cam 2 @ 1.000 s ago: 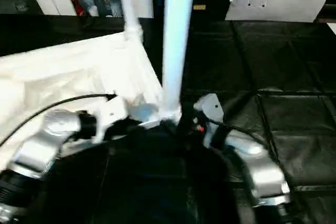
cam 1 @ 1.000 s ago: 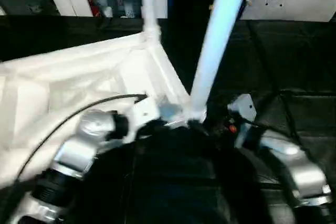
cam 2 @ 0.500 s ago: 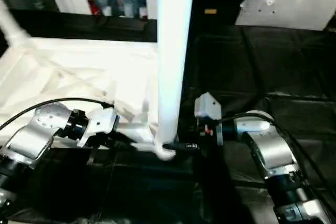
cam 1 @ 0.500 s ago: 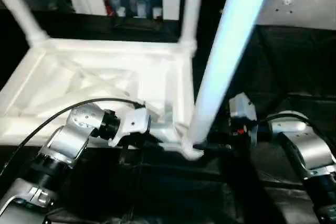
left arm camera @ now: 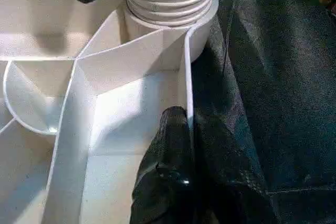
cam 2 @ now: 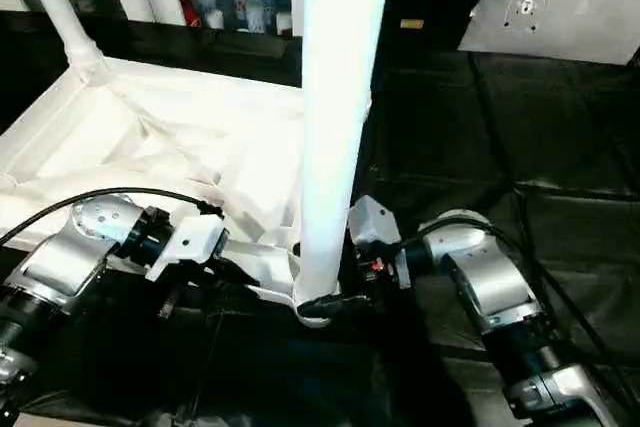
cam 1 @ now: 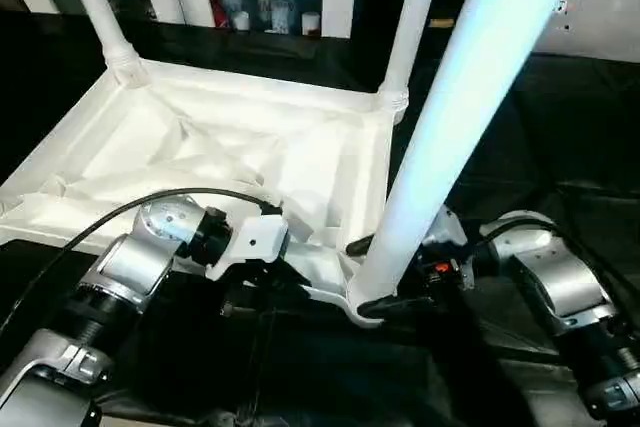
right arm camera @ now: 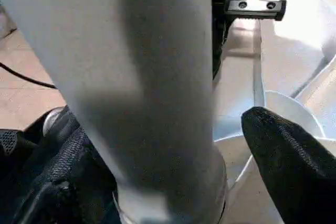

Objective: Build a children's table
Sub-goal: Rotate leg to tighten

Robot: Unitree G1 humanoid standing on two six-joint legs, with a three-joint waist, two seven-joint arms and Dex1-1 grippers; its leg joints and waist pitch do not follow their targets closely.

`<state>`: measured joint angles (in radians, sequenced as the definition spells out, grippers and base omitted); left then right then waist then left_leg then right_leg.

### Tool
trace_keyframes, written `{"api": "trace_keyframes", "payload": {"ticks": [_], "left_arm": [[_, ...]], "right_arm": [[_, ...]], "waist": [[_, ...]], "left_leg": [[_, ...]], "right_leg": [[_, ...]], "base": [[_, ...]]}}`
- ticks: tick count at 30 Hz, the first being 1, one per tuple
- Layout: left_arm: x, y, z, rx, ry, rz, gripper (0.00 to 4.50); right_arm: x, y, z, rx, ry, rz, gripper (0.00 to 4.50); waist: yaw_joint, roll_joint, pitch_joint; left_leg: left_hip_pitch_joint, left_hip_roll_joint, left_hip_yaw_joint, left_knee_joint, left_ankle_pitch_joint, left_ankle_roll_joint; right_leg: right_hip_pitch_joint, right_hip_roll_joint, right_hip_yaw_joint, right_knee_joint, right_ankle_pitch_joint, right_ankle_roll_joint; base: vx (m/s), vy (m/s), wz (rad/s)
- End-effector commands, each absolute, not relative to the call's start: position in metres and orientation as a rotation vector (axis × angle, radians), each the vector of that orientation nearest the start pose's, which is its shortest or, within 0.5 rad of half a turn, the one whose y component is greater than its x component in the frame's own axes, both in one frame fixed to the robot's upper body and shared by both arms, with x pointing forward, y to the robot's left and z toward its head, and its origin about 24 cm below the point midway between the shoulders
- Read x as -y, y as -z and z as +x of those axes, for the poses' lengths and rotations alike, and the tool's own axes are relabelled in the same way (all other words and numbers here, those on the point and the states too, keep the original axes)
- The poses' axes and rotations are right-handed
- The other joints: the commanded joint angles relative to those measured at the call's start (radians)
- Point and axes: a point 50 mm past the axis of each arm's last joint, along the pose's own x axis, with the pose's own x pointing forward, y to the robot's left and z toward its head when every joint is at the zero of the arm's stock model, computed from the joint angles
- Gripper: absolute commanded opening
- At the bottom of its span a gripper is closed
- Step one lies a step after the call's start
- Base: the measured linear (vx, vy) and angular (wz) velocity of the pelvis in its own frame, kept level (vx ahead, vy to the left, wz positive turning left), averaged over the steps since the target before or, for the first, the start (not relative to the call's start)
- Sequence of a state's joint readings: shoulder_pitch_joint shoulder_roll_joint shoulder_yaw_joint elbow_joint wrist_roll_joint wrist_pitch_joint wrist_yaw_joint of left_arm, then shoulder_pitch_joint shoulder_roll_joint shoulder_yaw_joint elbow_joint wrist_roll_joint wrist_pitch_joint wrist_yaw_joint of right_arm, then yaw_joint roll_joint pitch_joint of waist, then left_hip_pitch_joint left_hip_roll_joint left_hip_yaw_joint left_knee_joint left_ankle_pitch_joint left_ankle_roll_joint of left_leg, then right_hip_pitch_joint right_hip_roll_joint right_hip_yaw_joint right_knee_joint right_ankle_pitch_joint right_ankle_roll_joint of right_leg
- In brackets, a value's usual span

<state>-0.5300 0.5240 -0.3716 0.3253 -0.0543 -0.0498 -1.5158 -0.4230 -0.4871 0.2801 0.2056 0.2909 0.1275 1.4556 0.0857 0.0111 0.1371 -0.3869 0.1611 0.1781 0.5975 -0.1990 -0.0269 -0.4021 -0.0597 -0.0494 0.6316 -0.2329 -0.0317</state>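
Children's table [cam 1: 230, 137], upside down at centre frame: three legs seated, fourth corner unseen; left gripper [left arm camera: 181, 145] pinched on its rim, right gripper [right arm camera: 173, 156] spread loosely around the near leg [cam 1: 450, 117].

Silver forearms [cam 1: 130, 267], white wrist housings [cam 1: 250, 243], black cable [cam 1: 90, 232], black textured fingers [left arm camera: 170, 182]

Black padded floor mats [cam 2: 560, 147], joined in square panels, carry everything here. The white table top [cam 1: 220, 147] lies on them upside down with its ribbed underside up and legs rising from its corner sockets. Well apart, at the far right, a flat grey-white panel [cam 2: 560, 12] lies on the mats.
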Motion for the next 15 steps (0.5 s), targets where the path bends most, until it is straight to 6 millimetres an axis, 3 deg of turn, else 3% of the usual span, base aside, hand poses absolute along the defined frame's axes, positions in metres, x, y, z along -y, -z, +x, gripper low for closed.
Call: {"api": "trace_keyframes", "payload": {"ticks": [1,7,15], "left_arm": [[-0.1244,-0.0814,0.278,-0.3,1.863,0.631,0.0],[-0.129,-0.0807,0.2823,-0.307,1.856,0.64,0.0],[-0.1296,-0.0815,0.2845,-0.31,1.809,0.569,0.0]], "right_arm": [[0.1352,-0.0825,0.272,-0.239,-1.676,-0.237,3.6],[0.1383,-0.0804,0.2707,-0.293,-1.723,-0.239,3.02],[0.1342,-0.076,0.2705,-0.31,-1.68,-0.172,2.59]], "waist": [[-0.008,-0.009,-0.075],[-0.002,-0.009,-0.076],[-0.002,-0.007,-0.076]], "left_leg": [[0.019,0.08,-0.023,-0.059,0.033,0.185],[0.021,0.081,-0.023,-0.059,0.018,0.175],[0.019,0.08,-0.023,-0.06,0.014,0.164]], "right_leg": [[0.051,-0.097,0.054,-0.05,0.105,-0.31],[0.05,-0.098,0.055,-0.052,0.081,-0.31],[0.052,-0.098,0.055,-0.052,0.087,-0.314]], "base": [[0.0,0.0,0.0],[0.0,0.0,0.0],[0.0,0.0,0.0]]}}
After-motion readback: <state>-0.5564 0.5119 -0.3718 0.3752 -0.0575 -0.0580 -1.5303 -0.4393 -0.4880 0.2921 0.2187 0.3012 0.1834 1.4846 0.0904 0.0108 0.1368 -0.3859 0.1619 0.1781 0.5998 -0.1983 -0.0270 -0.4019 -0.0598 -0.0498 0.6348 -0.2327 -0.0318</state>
